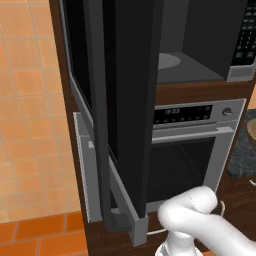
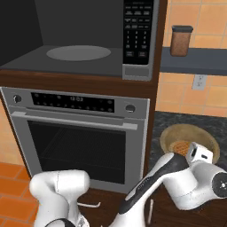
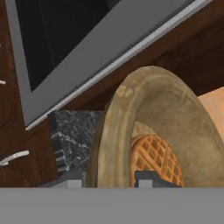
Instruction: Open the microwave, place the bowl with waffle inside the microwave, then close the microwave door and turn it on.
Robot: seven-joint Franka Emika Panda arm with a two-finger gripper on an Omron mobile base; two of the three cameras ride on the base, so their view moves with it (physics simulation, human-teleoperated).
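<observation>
The tan bowl (image 2: 188,138) sits on the dark speckled counter (image 2: 177,122) to the right of the oven (image 2: 75,137), an orange grid-patterned waffle (image 2: 181,147) lying inside it. In the hand view the bowl (image 3: 153,127) looms large and tilted, its near rim standing between the two dark fingertips (image 3: 151,178), one outside the wall and one inside beside the waffle (image 3: 155,157); the gripper (image 3: 109,180) straddles the rim, though whether the fingers actually press on it cannot be told. From the right base view the arm's white wrist (image 2: 199,155) covers part of the bowl's near edge.

Above the oven, the microwave (image 2: 88,40) stands open, its dark grey interior and pale round turntable (image 2: 78,52) exposed, the black button panel (image 2: 138,31) at its right. The microwave door (image 1: 115,100) is swung wide to the left, its dark vertical handle (image 1: 100,150) facing the camera in the left base view. The oven's door is shut beneath a dark display strip (image 2: 73,102). A brown canister (image 2: 181,41) rests on the shelf (image 2: 195,61) beyond the bowl, against orange tiled wall.
</observation>
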